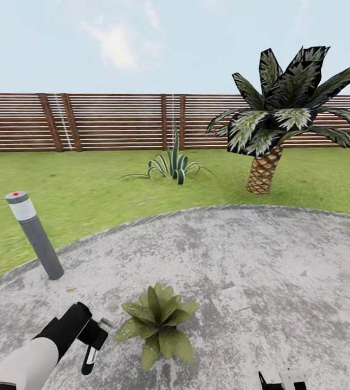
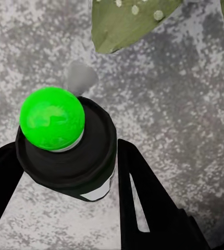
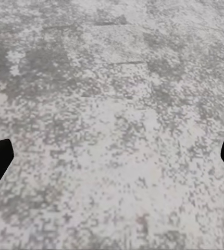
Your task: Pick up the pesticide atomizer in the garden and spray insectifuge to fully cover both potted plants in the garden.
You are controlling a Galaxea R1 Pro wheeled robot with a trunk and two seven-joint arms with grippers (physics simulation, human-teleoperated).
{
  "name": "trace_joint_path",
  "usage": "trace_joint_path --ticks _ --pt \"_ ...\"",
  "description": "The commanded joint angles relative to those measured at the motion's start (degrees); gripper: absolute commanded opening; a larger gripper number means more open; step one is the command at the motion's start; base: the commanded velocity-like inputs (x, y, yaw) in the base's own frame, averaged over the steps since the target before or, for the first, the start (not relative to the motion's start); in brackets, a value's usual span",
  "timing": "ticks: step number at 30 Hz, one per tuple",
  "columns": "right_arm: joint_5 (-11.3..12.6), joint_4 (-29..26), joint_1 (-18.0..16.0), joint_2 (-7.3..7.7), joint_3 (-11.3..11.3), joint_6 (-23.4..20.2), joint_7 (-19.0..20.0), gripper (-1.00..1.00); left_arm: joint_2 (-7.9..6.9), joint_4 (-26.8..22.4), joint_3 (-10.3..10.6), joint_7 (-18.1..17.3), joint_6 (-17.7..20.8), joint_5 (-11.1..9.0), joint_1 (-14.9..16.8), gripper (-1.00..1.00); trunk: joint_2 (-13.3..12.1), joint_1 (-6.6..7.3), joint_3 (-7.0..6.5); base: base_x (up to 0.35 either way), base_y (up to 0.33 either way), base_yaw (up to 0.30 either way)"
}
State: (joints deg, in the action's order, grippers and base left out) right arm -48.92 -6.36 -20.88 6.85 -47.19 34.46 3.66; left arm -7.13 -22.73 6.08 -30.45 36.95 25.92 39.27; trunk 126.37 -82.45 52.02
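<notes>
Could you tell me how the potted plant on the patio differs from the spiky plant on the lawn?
The potted plant has broad, pale-spotted green leaves in a low rosette; the spiky plant has narrow, striped leaves, some upright. The potted plant sits on the grey patio beside the atomizer, the spiky plant on grass by the fence. Both are low, ground-level rosettes.
</notes>
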Motion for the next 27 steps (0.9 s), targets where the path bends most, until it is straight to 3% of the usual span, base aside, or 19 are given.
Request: trace_joint_path --ticks 1,7,18,27 --pt "-0.1 0.0 0.0 0.0 -0.5 0.2 0.4 1.0 -0.05 -0.1 0.2 -0.3 0.1 0.6 0.0 -1.0 0.0 0.0 0.06 0.026 -0.271 0.0" --pt "-0.1 0.0 0.0 0.0 -0.5 0.2 0.4 1.0 -0.02 0.1 0.2 2.3 0.1 0.5 0.0 -1.0 0.0 0.0 0.06 -0.038 -0.273 0.104" --pt "-0.2 0.0 0.0 0.0 -0.4 0.2 0.4 1.0 0.09 0.0 0.2 2.7 0.1 0.5 0.0 -1.0 0.0 0.0 0.06 0.001 -0.09 0.268" --pt "-0.2 0.0 0.0 0.0 -0.4 0.2 0.4 1.0 0.1 0.0 0.2 2.7 0.1 0.4 0.0 -1.0 0.0 0.0 0.06 0.109 -0.251 0.023"
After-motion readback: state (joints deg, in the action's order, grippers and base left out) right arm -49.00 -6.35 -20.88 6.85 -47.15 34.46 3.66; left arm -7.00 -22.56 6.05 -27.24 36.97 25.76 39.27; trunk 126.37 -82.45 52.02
